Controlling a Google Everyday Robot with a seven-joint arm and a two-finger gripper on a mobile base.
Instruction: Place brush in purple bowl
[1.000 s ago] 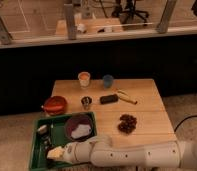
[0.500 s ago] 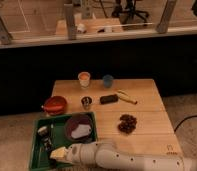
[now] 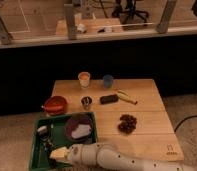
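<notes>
The gripper [image 3: 58, 154] sits low at the near edge of the green tray [image 3: 36, 145], at the end of a pale arm that reaches in from the right along the front of the wooden table [image 3: 147, 140]. Whether its jaws are spread or pressed together cannot be told here. The brush [image 3: 43, 134] appears to lie in the left part of the tray, its whitish head toward the far side and its dark handle running back toward the gripper. It cannot be made out whether the gripper touches it. The purple bowl [image 3: 74, 124] stands in the right half of the same tray, just beside the brush, with something pale already lying in it. The step in hand looks like taking hold of the brush. To do it well, the grip should land on the handle near its middle, so the brush hangs level rather than tipping. It should be lifted high enough to clear the bowl's rim, since the two lie so close. The carry is then a short sideways move, and the release should come low over the bowl's centre. A thin silvery utensil seems to lie beside the brush and should not be caught.
</notes>
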